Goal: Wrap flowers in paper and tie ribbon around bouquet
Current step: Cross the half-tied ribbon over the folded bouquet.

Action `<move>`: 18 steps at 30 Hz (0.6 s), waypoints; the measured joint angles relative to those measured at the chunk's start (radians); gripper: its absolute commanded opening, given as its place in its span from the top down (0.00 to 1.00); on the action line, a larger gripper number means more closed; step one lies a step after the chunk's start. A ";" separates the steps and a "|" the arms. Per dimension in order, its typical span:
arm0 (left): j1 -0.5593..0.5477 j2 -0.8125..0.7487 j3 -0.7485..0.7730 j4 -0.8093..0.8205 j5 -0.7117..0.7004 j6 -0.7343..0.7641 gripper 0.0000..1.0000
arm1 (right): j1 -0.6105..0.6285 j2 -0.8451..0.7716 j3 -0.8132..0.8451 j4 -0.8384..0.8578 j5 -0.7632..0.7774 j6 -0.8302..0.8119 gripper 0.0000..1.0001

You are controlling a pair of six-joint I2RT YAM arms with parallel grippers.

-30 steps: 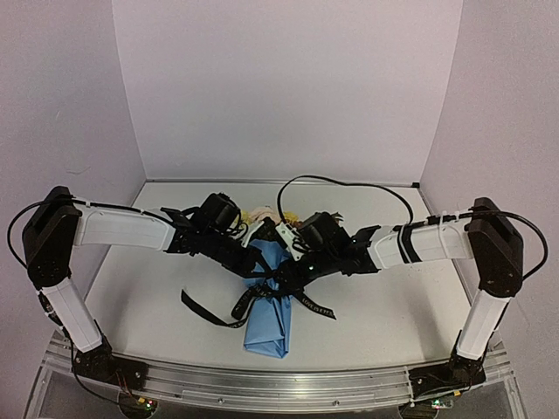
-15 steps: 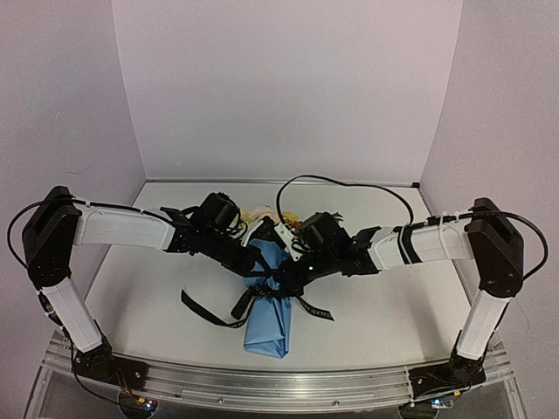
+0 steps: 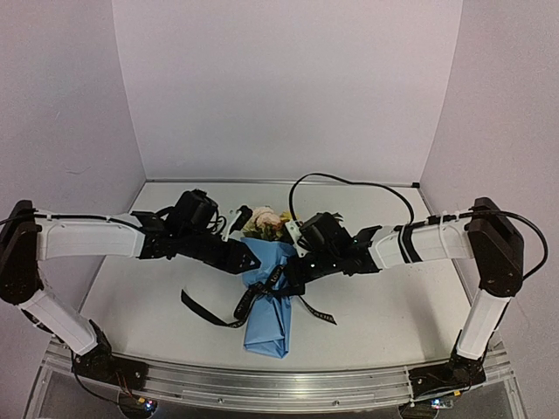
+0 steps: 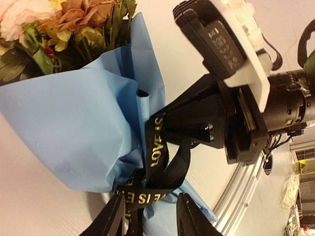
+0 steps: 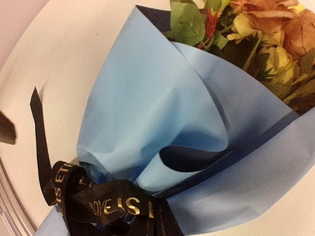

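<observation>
The bouquet lies in the middle of the table, with the flowers (image 3: 266,222) (image 4: 74,19) (image 5: 266,34) at its far end. The light blue paper (image 3: 266,325) (image 4: 74,123) (image 5: 157,113) is wrapped round them as a cone that shows a navy inner face. The black ribbon (image 3: 210,316) (image 4: 155,142) (image 5: 113,206) with gold lettering is bunched round the cone's narrow waist. My left gripper (image 3: 247,260) (image 4: 147,216) is open, its fingers either side of a ribbon loop. My right gripper (image 3: 284,278) (image 4: 170,129) is shut on the ribbon at the waist.
One ribbon tail trails left over the white table (image 3: 131,288) and another lies to the right (image 3: 319,314). A metal rail (image 3: 279,384) runs along the near edge. White walls close in the back and sides. A black cable (image 3: 349,185) arches over the right arm.
My left gripper has let go of the ribbon, opened and drawn back to the left, uncovering the flowers. My right gripper has shut on the ribbon.
</observation>
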State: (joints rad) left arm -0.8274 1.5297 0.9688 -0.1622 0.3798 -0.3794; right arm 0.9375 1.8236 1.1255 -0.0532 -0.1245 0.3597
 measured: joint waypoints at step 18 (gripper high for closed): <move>-0.088 0.005 -0.160 -0.048 -0.096 -0.039 0.73 | -0.001 0.000 0.000 0.006 0.020 0.085 1.00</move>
State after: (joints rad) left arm -0.9156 1.5345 0.8088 -0.2103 0.2835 -0.4188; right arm 0.9363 1.8236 1.1255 -0.0467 -0.1049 0.4450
